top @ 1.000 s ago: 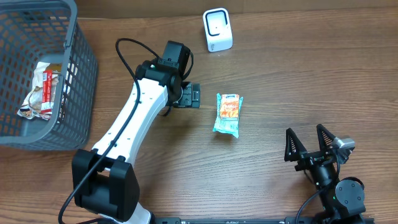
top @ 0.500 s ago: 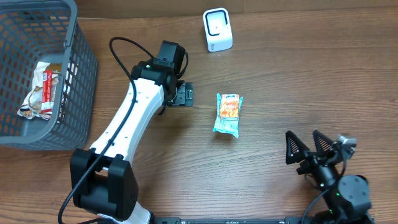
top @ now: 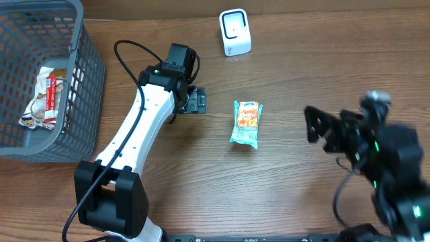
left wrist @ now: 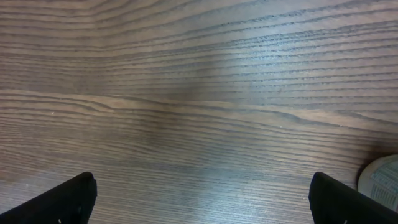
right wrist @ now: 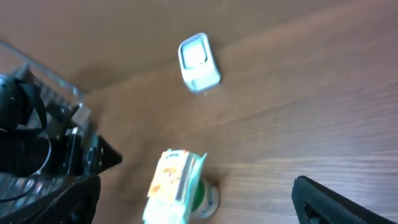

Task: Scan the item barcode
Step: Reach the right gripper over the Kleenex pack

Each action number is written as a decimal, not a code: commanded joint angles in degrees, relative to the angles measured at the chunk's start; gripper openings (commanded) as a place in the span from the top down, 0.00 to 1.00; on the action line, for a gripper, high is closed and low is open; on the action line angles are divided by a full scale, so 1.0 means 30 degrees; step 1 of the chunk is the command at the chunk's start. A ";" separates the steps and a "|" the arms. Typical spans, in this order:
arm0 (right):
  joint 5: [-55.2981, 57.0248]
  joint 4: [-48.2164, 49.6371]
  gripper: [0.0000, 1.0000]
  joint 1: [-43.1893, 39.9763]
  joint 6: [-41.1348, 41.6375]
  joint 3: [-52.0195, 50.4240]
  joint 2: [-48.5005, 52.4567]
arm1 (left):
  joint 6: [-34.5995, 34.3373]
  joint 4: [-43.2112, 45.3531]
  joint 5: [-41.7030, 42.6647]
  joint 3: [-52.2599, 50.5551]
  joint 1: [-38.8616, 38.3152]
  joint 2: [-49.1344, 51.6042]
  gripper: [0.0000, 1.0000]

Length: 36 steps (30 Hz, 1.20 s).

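2 pincers gape: left pincer point(top: 197, 102) and right pincer point(top: 327, 128) flank the snack packet point(top: 246, 124), scanner point(top: 235, 31) beyond.

Mock shop checkout in a robot lab: wood table point(top: 322, 74), grey basket point(top: 91, 74) with a wrapped snack point(top: 47, 97) inside, white scanner point(top: 235, 32) at the far edge, packet point(top: 246, 123) lying mid-table, left arm point(top: 141, 134), right arm point(top: 390, 165).

A snack packet point(top: 246, 124) is laid on a round tub between the left gripper point(top: 200, 102) and right gripper point(top: 327, 129) (fingers spread apart); a white scanner point(top: 235, 32) is set beyond.
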 commanded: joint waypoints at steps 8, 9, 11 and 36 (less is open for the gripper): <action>-0.9369 0.3337 0.00 0.1049 0.1996 0.4146 0.8597 | 0.0226 0.0204 -0.0321 -0.0087 0.0087 -0.0029 0.00; -0.8604 0.3563 0.00 0.1486 0.2572 0.4146 0.9020 | 0.0226 0.0204 -0.0313 -0.0087 0.0087 -0.0029 0.00; -0.5625 0.3570 0.00 0.3024 0.2586 0.4146 0.9734 | 0.0226 0.0211 -0.0313 -0.0087 0.0087 -0.0029 0.00; 0.8677 -1.1460 0.00 0.9231 0.4182 1.5533 1.8753 | 0.0219 0.0291 -0.0175 -0.0087 0.0087 -0.0029 0.00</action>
